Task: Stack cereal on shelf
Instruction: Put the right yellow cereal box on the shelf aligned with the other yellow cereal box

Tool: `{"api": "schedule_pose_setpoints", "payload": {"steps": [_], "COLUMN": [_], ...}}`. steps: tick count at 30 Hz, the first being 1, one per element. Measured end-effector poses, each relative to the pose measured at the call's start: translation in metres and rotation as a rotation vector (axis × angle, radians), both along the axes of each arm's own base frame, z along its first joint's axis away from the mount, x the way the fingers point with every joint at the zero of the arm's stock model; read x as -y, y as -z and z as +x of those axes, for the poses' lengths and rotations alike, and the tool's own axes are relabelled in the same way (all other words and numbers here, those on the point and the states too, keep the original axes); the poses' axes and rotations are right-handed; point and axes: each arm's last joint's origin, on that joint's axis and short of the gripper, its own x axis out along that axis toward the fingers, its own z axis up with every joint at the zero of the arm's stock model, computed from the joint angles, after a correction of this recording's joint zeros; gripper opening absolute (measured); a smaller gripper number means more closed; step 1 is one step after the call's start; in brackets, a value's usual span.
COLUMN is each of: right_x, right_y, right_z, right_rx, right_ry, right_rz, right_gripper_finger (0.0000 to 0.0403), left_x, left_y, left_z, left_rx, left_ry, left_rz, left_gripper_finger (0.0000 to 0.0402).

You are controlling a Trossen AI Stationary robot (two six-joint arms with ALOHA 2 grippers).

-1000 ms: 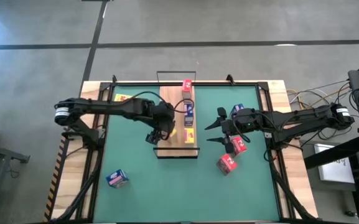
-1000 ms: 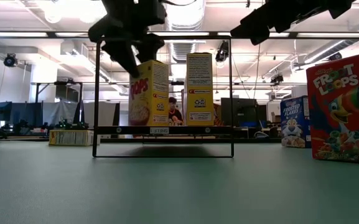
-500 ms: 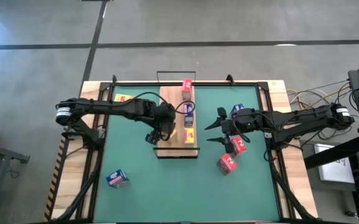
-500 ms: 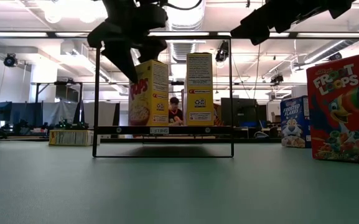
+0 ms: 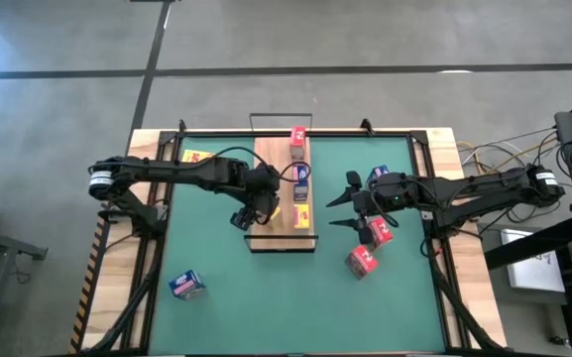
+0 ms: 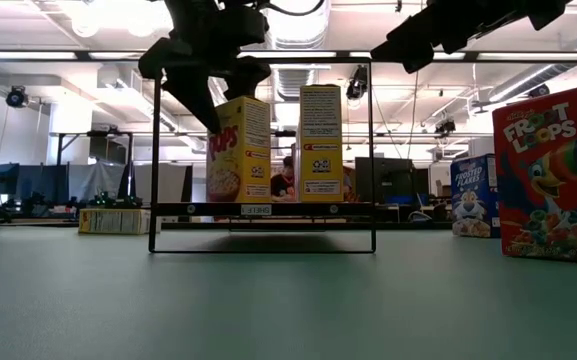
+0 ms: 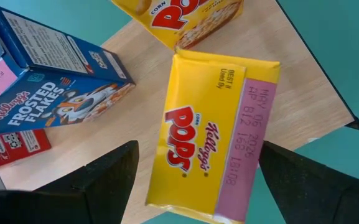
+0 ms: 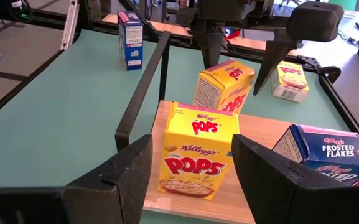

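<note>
Left wrist view: left claw (image 7: pixel 195 180) spread wide over yellow Pops box (image 7: pixel 213 155), empty, w/o contact.

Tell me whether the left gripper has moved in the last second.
Yes, slightly: in the low view the left gripper, open, has sunk a little against the shelf's black frame, above the yellow box.

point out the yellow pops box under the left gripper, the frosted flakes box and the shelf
yellow Pops box (image 7: pixel 213 134): left wrist view, top face
Frosted Flakes box (image 7: pixel 55 93): left wrist view, blue front
shelf (image 7: pixel 279 50): left wrist view, bare wood
</note>
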Motion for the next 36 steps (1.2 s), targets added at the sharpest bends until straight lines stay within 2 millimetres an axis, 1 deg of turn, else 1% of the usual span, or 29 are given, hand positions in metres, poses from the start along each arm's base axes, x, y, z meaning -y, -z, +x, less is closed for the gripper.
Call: {"api": "schedule_pose_setpoints", "payload": {"steps": [2, 4, 12, 17, 21, 25, 33, 36], "right_x": [0.0, -0.0001, 0.0, 0.0, 0.0, 0.0, 0.0001, 0.0001], "right_y": [0.0, 0.0, 0.0, 0.0, 0.0001, 0.0, 0.0, 0.0], "right_z": [0.0, 0.0, 0.0, 0.0, 0.0, 0.0, 0.0, 0.0], "right_rx": [0.0, 0.0, 0.0, 0.0, -0.001, 0.0, 0.0, 0.0], "right_ry": [0.0, 0.0, 0.001, 0.001, 0.0, 0.001, 0.002, 0.003], "right_rz": [0.0, 0.0, 0.001, 0.001, 0.001, 0.001, 0.001, 0.0], "right_gripper_finger": [0.021, 0.021, 0.021, 0.021, 0.021, 0.021, 0.021, 0.021], "left_x": [0.0, 0.0, 0.0, -0.0001, 0.0002, 0.0003, 0.0032, 0.0048], "left_y": [0.0, 0.0, -0.0001, -0.0003, -0.0003, -0.0009, -0.003, -0.0041], "left_z": [0.0, 0.0, 0.0, 0.0, 0.0001, -0.0004, -0.0024, -0.0029], "left_rx": [0.0, 0.0, 0.002, 0.001, 0.0, 0.0, -0.008, 0.002], "left_ry": [0.001, 0.004, -0.021, 0.003, 0.013, 0.031, 0.161, 0.23], "left_rz": [0.001, 0.002, -0.008, 0.004, 0.009, 0.016, 0.047, 0.016], "left_gripper_finger": [0.0309, 0.0299, 0.0202, 0.0162, 0.0155, 0.0162, 0.0175, 0.0175]}}
